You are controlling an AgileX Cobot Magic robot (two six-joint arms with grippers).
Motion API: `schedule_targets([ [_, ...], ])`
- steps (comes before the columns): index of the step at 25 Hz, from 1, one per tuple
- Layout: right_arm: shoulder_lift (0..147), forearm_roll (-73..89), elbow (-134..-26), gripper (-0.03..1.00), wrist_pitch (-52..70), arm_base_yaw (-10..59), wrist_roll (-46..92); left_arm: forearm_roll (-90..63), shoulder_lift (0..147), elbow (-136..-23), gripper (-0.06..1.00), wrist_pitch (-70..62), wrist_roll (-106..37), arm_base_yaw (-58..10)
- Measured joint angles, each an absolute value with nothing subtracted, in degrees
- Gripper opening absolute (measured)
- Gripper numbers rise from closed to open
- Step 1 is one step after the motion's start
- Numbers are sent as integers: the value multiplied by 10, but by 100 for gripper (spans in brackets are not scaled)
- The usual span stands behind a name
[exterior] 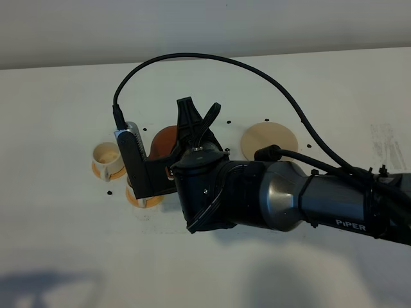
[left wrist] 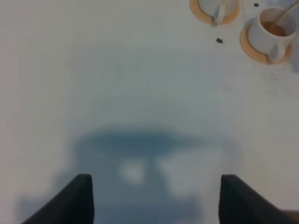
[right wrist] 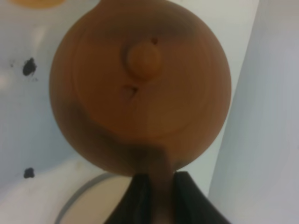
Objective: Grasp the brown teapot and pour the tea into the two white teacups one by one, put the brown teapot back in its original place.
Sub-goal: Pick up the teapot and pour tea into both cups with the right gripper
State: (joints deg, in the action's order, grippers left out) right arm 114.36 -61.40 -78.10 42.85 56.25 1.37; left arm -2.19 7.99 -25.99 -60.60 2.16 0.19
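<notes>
My right gripper (exterior: pixel 183 146) reaches across to the left and is shut on the side handle of the brown teapot (exterior: pixel 164 137). It holds the pot off its coaster, by the two white teacups. In the right wrist view the teapot (right wrist: pixel 140 88) fills the frame, with its handle between my fingers (right wrist: pixel 135 196). One teacup (exterior: pixel 107 154) stands on its orange saucer. The other (exterior: pixel 144 200) is mostly hidden under my wrist camera. In the left wrist view that cup (left wrist: pixel 273 30) holds brown tea, and a thin streak runs into it. The other cup (left wrist: pixel 216 5) is cut off there. My left gripper (left wrist: pixel 156 200) is open and empty.
The cream-white coaster (exterior: pixel 268 139) lies bare to the right of the teapot. A black cable (exterior: pixel 212 59) arches over the arm. Small black marks (exterior: pixel 109 192) dot the white table (exterior: pixel 77 256). My left gripper is out of the exterior view.
</notes>
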Motion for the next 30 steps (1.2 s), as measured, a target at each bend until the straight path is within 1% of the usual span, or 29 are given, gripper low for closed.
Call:
schedule_targets([
  [30,1144,-636,-781,12,431,563,26,-22,80,-260,57,-606,22,2],
])
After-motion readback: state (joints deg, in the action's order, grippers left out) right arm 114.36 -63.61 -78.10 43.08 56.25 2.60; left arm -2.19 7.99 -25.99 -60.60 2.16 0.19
